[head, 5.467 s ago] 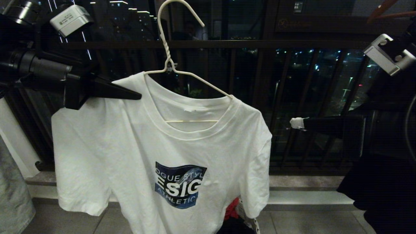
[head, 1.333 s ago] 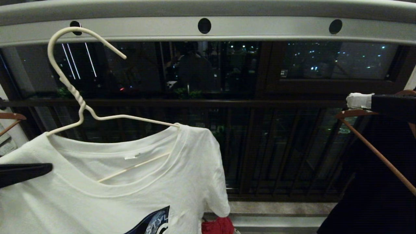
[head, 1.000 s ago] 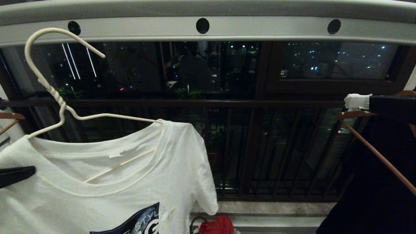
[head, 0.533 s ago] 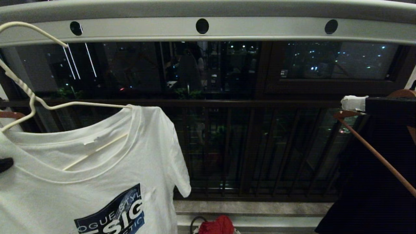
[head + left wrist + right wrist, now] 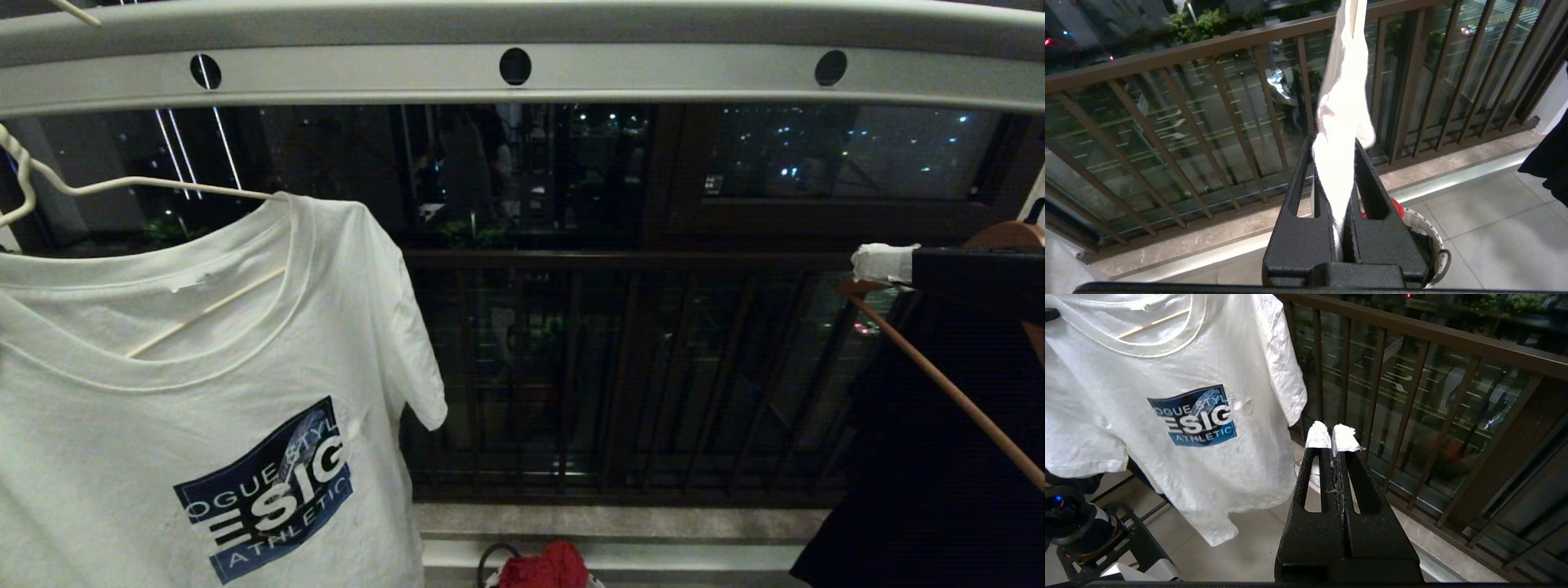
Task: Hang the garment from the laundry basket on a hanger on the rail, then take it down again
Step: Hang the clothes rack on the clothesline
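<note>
Laundry basket (image 5: 1429, 245) holds red cloth (image 5: 549, 565). Left pincer (image 5: 1334, 179) clenched on garment (image 5: 204, 392); right pincer (image 5: 1334, 435) clenched, empty, apart.

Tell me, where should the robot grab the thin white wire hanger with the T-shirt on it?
Probably the thin white wire hanger is best pinched on its bare sloping arm beside the white printed T-shirt collar, coming from the front. That stretch is uncovered; the rest hides under cloth or runs out of view.

Head and right wrist views: T-shirt (image 5: 204, 425)
</note>
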### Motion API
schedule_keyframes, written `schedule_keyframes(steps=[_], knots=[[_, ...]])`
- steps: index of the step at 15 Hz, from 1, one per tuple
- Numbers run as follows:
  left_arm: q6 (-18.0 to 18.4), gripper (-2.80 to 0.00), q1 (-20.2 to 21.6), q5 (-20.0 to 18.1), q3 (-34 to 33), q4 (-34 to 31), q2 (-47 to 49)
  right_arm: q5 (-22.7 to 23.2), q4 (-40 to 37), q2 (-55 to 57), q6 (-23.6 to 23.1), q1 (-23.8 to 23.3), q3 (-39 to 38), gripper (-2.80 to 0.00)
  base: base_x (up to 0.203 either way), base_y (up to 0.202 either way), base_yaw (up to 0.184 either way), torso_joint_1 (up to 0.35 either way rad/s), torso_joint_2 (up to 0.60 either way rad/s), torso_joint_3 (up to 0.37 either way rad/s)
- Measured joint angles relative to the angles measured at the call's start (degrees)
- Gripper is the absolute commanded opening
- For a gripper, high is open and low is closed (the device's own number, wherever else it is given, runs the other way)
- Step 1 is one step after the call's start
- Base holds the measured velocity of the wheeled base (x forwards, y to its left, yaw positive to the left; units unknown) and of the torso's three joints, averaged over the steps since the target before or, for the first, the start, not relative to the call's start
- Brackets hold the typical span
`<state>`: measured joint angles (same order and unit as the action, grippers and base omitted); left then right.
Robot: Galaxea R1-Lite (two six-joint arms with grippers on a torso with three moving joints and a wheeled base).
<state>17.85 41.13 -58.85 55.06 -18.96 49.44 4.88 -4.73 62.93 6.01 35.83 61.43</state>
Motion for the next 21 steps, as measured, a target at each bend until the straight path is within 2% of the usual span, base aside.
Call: schedule_keyframes(steps=[3,6,10,12,21], knots=[[0.1,-2.80,-0.4,0.0,1.2,0.1,2.0,0.0,0.0,0.0,0.0,0.0,0.0,-2.80,0.000,0.000,0.000,0.000,0.00,0.000],[0.2,-2.80,-4.1,1.6,2.6,0.1,4.4,0.0,0.0,0.1,0.0,0.0,-0.2,-2.80,0.000,0.000,0.000,0.000,0.00,0.000],[0.8,-2.80,-14.7,11.5,4.1,0.6,7.7,0.0,0.0,0.4,0.0,0.0,-0.4,-2.80,0.000,0.000,0.000,0.000,0.00,0.000],[0.8,-2.80,-17.7,15.9,4.3,3.5,9.6,0.0,0.1,0.5,0.0,-0.1,-0.4,-2.80,0.000,0.000,0.000,0.000,0.00,0.000],[0.9,-2.80,-20.1,17.6,4.1,4.6,13.4,0.0,0.1,0.6,0.0,-0.1,-0.4,-2.80,0.000,0.000,0.000,0.000,0.00,0.000]])
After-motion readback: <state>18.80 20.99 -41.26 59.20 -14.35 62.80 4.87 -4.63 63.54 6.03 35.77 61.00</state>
